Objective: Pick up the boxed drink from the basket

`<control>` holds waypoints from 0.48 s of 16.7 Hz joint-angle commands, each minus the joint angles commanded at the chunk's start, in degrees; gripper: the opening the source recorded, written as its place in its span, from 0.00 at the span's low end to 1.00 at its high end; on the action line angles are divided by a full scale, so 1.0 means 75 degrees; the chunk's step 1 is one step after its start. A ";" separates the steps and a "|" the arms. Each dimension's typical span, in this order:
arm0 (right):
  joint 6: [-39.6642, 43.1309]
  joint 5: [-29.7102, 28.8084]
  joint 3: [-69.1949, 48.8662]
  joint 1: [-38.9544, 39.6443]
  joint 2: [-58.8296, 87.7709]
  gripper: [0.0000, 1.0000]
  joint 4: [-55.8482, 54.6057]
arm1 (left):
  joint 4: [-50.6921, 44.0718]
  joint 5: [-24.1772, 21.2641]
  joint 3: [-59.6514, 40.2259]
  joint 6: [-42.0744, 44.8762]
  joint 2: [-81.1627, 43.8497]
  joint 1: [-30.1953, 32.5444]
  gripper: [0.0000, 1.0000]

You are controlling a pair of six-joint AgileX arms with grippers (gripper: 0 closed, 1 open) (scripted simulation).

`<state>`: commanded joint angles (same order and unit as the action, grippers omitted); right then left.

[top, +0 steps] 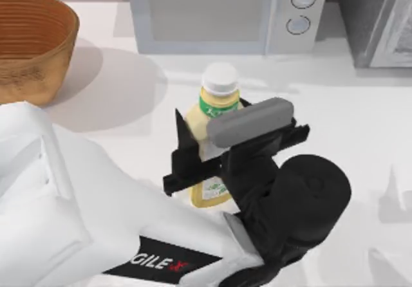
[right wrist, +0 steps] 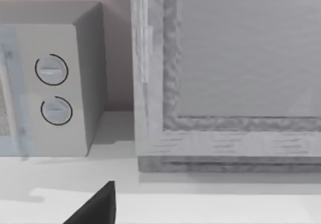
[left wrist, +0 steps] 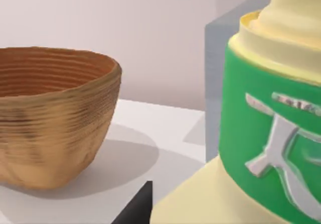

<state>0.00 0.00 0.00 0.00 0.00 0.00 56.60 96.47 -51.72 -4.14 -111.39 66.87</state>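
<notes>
1. Boxed drink point(top: 215, 116): standing upright near the middle of the table point(top: 360, 126), outside the basket point(top: 32, 42) and well apart from it, its white cap point(top: 220, 78) pointing toward the microwave point(top: 225, 13).
2. Left gripper point(top: 222, 155): sitting around the drink's body below the green neck band point(top: 215, 107); the black fingers point(top: 187, 142) are lying along both sides of the container, closed against it. I cannot tell whether the drink's base is resting on the table or hanging just above it.
3. Left arm: its white casing is reaching in from the lower left of the top view, with the grey camera block lying across the drink's shoulder.
4. Basket: sitting at the far left of the table, upright, showing nothing inside its visible part; in the left wrist view the basket point(left wrist: 50, 118) is standing beside the green band of the drink point(left wrist: 271, 148), with bare table between them.
5. Microwave: standing at the back edge behind the drink; a grey cabinet point(top: 380, 20) is standing to its right.
6. Right arm: its wrist view is facing the microwave dials point(right wrist: 52, 88) and the cabinet front point(right wrist: 241, 73); a dark fingertip point(right wrist: 98, 206) is showing low, and I cannot tell how far that hand is open.
</notes>
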 joint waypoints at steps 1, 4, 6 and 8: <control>0.0000 0.0000 0.0000 0.0000 0.0000 1.00 0.0000 | 0.0182 0.0166 0.0345 -0.0045 0.0042 -0.0120 0.00; 0.0000 0.0000 0.0000 0.0000 0.0000 1.00 0.0000 | 0.0597 0.0558 0.1006 -0.0140 0.0107 -0.0380 0.00; 0.0000 0.0000 0.0000 0.0000 0.0000 1.00 0.0000 | 0.0645 0.0605 0.1065 -0.0150 0.0109 -0.0407 0.00; 0.0000 0.0000 0.0000 0.0000 0.0000 1.00 0.0000 | 0.0645 0.0605 0.1065 -0.0150 0.0109 -0.0407 0.00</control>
<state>0.00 0.00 0.00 0.00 0.00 0.00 61.44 101.01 -43.73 -5.27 -110.57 63.82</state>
